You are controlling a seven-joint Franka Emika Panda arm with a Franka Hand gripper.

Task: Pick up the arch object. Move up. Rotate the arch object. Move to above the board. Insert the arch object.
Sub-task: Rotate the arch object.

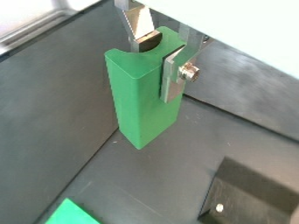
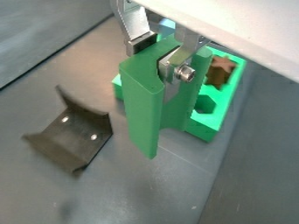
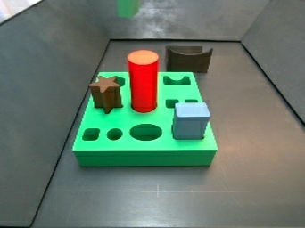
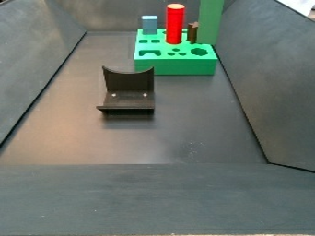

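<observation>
The two-finger gripper [image 1: 160, 54] w/ flat silver plate fingers [image 1: 176, 72] is clamped on the top end of the arch object [image 1: 142, 96], a small green upright block w/ a notch in its upper end; it hangs clear of the dark floor in both wrist views, long axis roughly vertical. In a wrist view the block [image 2: 152, 105] sits in front of the board [image 2: 218, 103], a large bright green square slab w/ shaped cutouts, and a dark L-shaped bracket, the fixture [image 2: 68, 133], stands on the floor nearby. In a side view the board [image 3: 145, 135] carries a red upright cylinder [image 3: 143, 80], a dark brown star-shaped block [image 3: 106, 94] and a pale blue cube [image 3: 192, 120]; round, square and arch cutouts are open. Fixture [image 3: 188, 58] sits just behind the board there. A blurred green bit at the top edge [image 3: 127, 7] is prob. the held block. In a side view the block [image 4: 209, 20] shows as a tall green piece right by the board [image 4: 176, 57], fixture [image 4: 125, 89] closer to the camera.
</observation>
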